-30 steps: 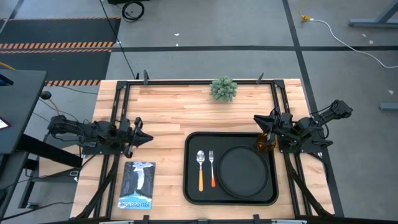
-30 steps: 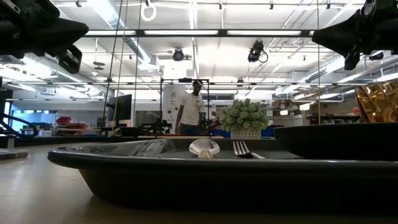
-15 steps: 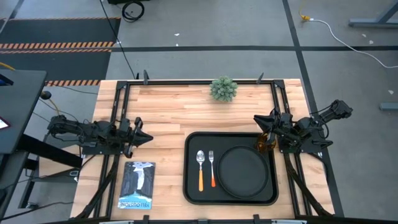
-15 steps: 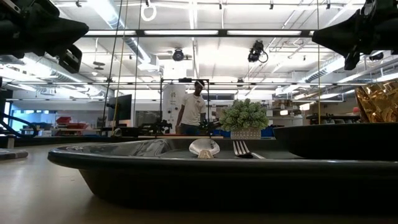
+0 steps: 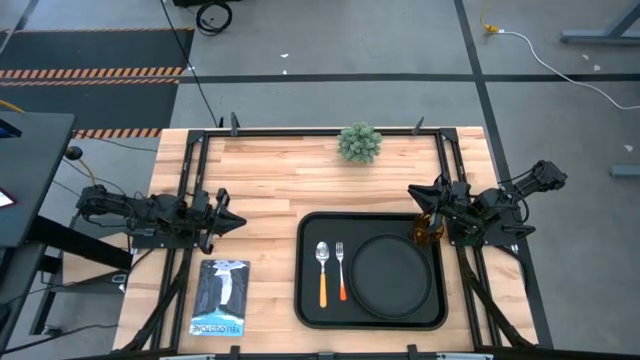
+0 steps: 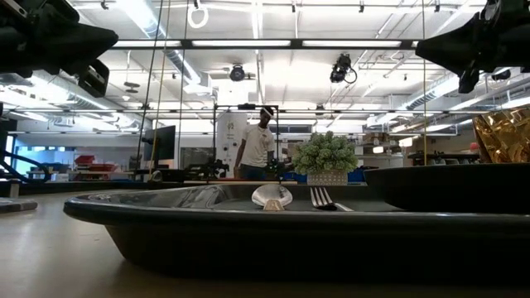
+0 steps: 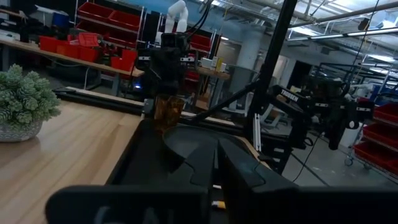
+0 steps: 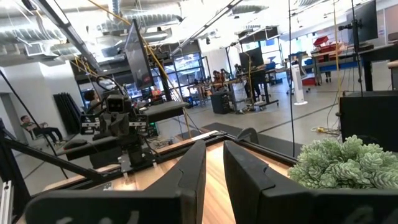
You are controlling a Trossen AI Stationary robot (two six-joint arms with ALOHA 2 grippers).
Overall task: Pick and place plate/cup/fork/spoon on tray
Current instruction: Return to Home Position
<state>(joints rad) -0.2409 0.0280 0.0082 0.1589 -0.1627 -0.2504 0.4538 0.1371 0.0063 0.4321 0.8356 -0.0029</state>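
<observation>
Black tray (image 5: 305, 300) sits on the wood table (image 5: 270, 180), and your whole set is already in it. Plate (image 5: 393, 275) lies in the tray's R half, just below-left of your right gripper (image 5: 415, 196) in the high view. Fork (image 5: 341, 270) and spoon (image 5: 323, 272) lie side by side in the tray's L half, spoon on the outer side, fork nearer the plate, bowl and tines pointing to the far edge. Amber cup (image 5: 428, 229) stands upright in the tray's far R corner, right under your R arm, just beside the plate rim, close behind the fingertips. R fingers (image 8: 249, 168) show a narrow gap, nothing between them; they point across the table toward the L arm. Left gripper (image 5: 230, 221) hangs at the L table edge, well apart from the tray, fingers look together, nothing held. Potted plant (image 5: 360, 143) at the far edge, between both grippers. Booklet (image 5: 220, 298) lies just below your L gripper. Person (image 6: 257, 146) stands in the room behind.
</observation>
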